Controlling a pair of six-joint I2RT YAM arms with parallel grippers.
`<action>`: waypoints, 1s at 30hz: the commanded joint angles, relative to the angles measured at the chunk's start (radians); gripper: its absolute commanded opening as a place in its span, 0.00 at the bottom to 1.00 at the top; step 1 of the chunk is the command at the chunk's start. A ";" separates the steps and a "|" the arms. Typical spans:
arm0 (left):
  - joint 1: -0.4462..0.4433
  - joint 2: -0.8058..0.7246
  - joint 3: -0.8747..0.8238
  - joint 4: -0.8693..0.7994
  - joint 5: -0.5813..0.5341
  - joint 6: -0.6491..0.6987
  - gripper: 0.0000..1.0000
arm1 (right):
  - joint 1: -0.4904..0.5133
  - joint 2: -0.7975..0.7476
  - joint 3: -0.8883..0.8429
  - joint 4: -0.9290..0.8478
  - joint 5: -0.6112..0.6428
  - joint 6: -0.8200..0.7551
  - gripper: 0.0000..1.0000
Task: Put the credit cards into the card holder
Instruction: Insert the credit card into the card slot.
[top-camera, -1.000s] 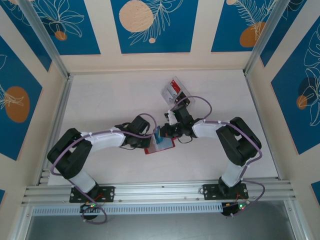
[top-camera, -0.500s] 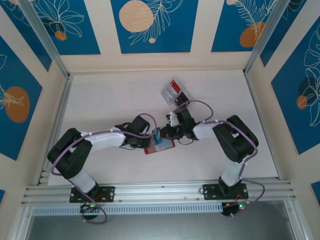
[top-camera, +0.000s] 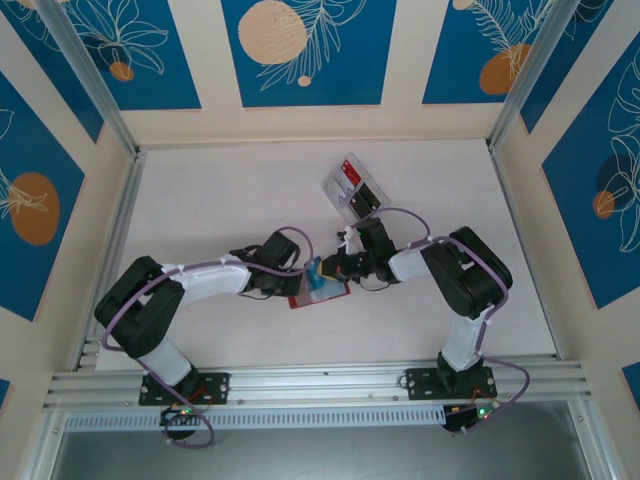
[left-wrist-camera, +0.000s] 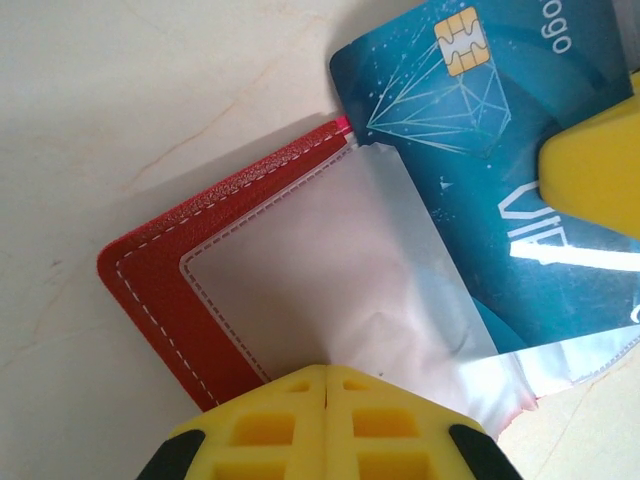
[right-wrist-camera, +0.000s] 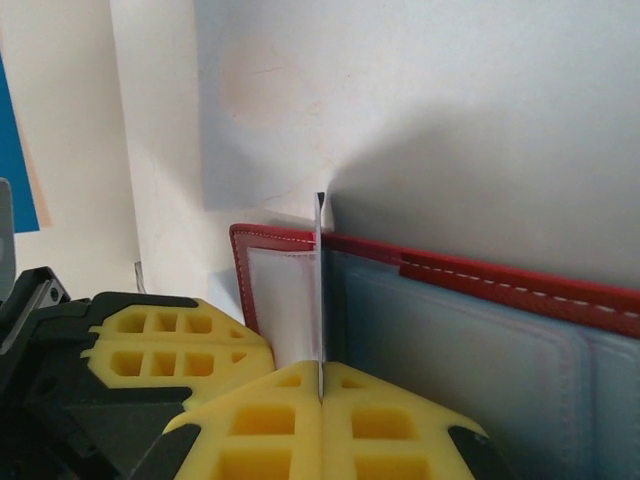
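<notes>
The red card holder (top-camera: 325, 293) lies open on the table between the two arms, and its red edge and pale clear pocket (left-wrist-camera: 300, 280) show in the left wrist view. My left gripper (left-wrist-camera: 327, 370) is shut, pinching the near edge of that pocket. A blue credit card (left-wrist-camera: 470, 150) with a gold chip stands over the holder, its lower part behind the pocket's film. My right gripper (right-wrist-camera: 320, 385) is shut on this card, which shows edge-on (right-wrist-camera: 320, 290) above the holder's grey pockets (right-wrist-camera: 470, 340). From above, the two grippers (top-camera: 298, 283) (top-camera: 332, 268) meet at the holder.
A clear plastic tray (top-camera: 350, 185) with a red and a black card stands further back, just behind the right wrist. My left gripper's yellow fingers (right-wrist-camera: 170, 345) sit close beside the right one. Aluminium frame rails bound the table on all sides.
The right arm has folded in slightly, its wrist shifting a little right with the blue card. The left arm and the holder stay put.
</notes>
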 joint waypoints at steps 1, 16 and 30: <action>-0.006 0.019 -0.025 -0.048 -0.032 -0.008 0.00 | -0.008 0.015 -0.014 0.026 -0.061 0.035 0.00; -0.006 0.012 -0.024 -0.044 -0.030 -0.006 0.00 | 0.010 0.019 -0.002 0.002 -0.077 0.034 0.00; -0.006 0.010 -0.020 -0.046 -0.033 -0.006 0.00 | 0.053 0.013 -0.029 -0.044 -0.043 0.003 0.00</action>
